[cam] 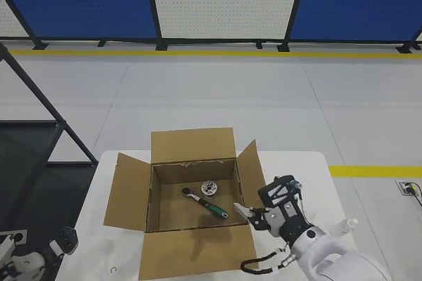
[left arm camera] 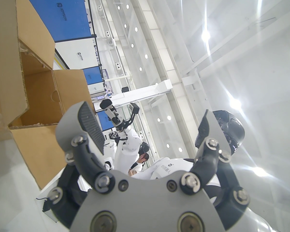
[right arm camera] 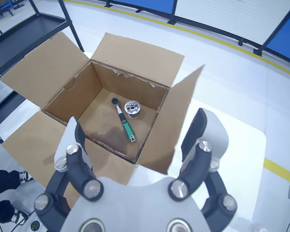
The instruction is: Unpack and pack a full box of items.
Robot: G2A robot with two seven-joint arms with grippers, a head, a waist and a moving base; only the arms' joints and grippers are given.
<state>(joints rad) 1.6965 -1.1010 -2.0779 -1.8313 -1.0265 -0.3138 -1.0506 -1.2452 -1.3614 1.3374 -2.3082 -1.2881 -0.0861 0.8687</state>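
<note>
— Table (cam: 302,168) is carrying the open box (cam: 193,144); wrench (right arm camera: 123,121) and disc (right arm camera: 133,109) are lying inside, possibly touching.
— Right gripper (right arm camera: 137,124) is hanging spread and empty over the right flap (right arm camera: 183,112), so it is risking a snag on the way in. Left gripper (left arm camera: 146,112) is gaping too, beside the box.

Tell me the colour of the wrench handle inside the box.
The wrench handle is green with a black section, clearest in the right wrist view.

We count one cardboard box (cam: 126,200), one green-handled ratchet wrench (cam: 205,202) in it, one round metal part (cam: 209,187) in it, one white table (cam: 295,165), one black rack (cam: 17,151), two grippers, left gripper (left arm camera: 146,111), right gripper (right arm camera: 137,115)
</note>
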